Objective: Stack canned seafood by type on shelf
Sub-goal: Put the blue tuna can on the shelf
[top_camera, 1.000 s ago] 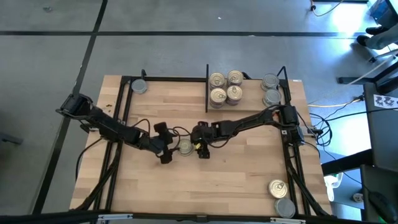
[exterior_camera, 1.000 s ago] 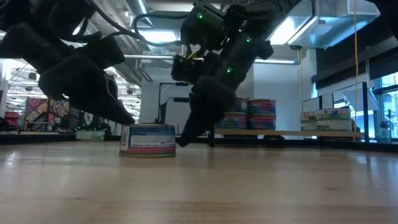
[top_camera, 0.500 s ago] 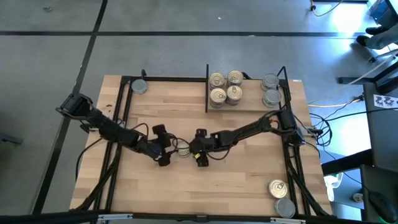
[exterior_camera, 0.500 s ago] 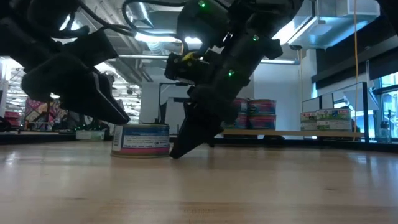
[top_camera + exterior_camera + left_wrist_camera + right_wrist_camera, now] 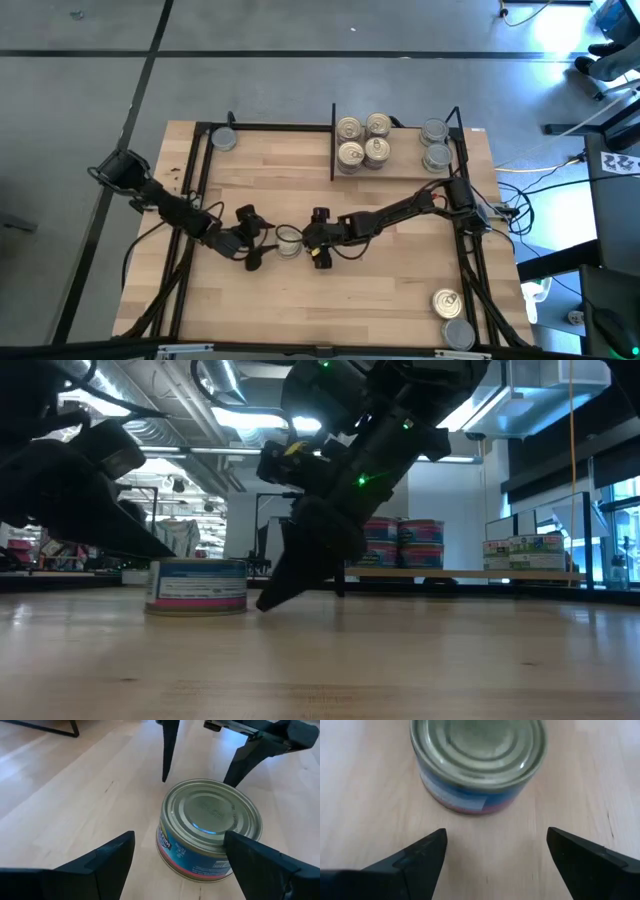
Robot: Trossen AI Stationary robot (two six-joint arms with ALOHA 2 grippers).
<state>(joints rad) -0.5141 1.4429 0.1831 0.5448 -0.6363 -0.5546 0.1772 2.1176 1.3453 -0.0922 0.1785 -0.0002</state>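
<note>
Your low round grey-lidded tin with the blue-and-pink label (image 5: 289, 241) stands mid-counter, between both arms. Left pincer (image 5: 251, 238) and right pincer (image 5: 316, 240) both gape wide, holding nothing. Centre one pincer squarely around the tin before you close.

Wooden tabletop (image 5: 330, 300), grey floor (image 5: 300, 60), loose cables (image 5: 560, 165).

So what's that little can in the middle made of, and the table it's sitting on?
The can looks like metal: a dull silvery lid with pressed rings that catches the light, and a glossy blue, white and pink label, probably paper, around its side. The table appears to be pale wood planks, with visible grain and seams.
</note>
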